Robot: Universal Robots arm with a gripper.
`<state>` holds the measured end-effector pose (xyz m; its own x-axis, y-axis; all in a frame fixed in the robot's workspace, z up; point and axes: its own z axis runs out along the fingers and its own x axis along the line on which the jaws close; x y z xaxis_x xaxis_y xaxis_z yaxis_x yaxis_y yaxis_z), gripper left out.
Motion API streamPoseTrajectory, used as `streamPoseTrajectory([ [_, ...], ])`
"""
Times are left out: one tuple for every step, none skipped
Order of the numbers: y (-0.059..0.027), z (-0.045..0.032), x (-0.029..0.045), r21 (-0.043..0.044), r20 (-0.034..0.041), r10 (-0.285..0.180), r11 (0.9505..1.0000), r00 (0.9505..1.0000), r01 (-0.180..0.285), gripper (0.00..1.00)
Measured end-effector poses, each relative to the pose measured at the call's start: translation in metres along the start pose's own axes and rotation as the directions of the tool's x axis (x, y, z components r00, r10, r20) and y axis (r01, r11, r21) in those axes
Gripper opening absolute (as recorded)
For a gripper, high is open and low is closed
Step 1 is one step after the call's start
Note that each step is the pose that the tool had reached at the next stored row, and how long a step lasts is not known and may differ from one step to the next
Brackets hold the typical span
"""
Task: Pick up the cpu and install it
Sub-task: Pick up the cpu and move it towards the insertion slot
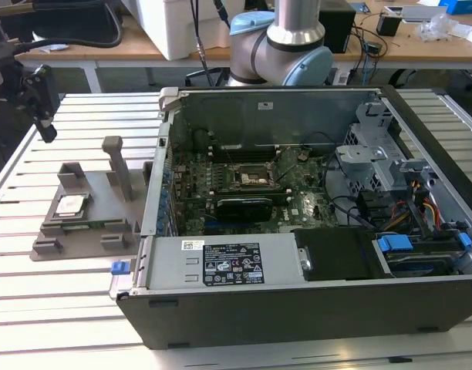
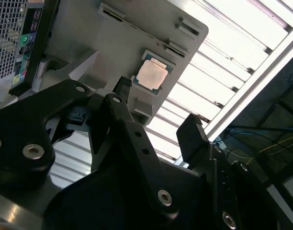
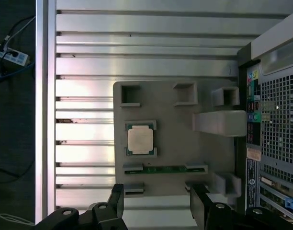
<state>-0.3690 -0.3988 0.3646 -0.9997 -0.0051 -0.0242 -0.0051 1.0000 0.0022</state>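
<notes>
End effector (image 3: 156, 192) spread, empty, nr cpu (image 3: 140, 139) on tray (image 3: 177, 148); exterior view shows mobo socket (image 1: 246, 179).

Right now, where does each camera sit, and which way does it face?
Exterior view: apart from the robot, looking down at a slant into the open computer case; the arm shows behind it.
First wrist view: on the arm, looking straight down on the grey tray; the open pincer shows.
Second wrist view: on the arm, looking obliquely past the pincer's black links at the tray.
Shared: all three show the cpu lying in the tray, untouched.
</notes>
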Motion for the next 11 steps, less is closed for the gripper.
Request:
streamPoseTrajectory([
  [0.0000, 0.0014, 0.0000, 0.0000, 0.0000, 0.000, 1.0000, 1.0000, 0.000, 0.66],
  [0.0000, 0.0037, 0.0001, 0.0000, 0.0000, 0.000, 1.0000, 1.0000, 0.000, 0.66],
  [0.0000, 0.0055, 0.0001, 0.0000, 0.0000, 0.000, 1.0000, 1.0000, 0.000, 0.66],
  [0.0000, 0.0065, 0.0002, 0.0000, 0.0000, 0.000, 1.0000, 1.0000, 0.000, 0.66],
  [0.0000, 0.0074, 0.0002, 0.0000, -0.0001, 0.000, 1.0000, 1.0000, 0.000, 0.66],
  [0.0000, 0.0084, 0.0002, 0.0001, -0.0001, 0.000, 1.0000, 1.0000, 0.000, 0.66],
  [0.0000, 0.0094, 0.0002, 0.0000, 0.0000, 0.000, 1.0000, 1.0000, 0.000, 0.66],
  [0.0000, 0.0117, 0.0003, 0.0000, 0.0000, 0.000, 1.0000, 1.0000, 0.000, 0.66],
  [0.0000, 0.0129, 0.0003, 0.0000, 0.0000, 0.000, 1.0000, 1.0000, 0.000, 0.66],
  [0.0000, 0.0151, 0.0003, -0.0001, 0.0000, 0.000, 1.0000, 1.0000, 0.000, 0.66],
  [0.0000, 0.0170, 0.0004, 0.0000, 0.0000, 0.000, 1.0000, 1.0000, 0.000, 0.66],
])
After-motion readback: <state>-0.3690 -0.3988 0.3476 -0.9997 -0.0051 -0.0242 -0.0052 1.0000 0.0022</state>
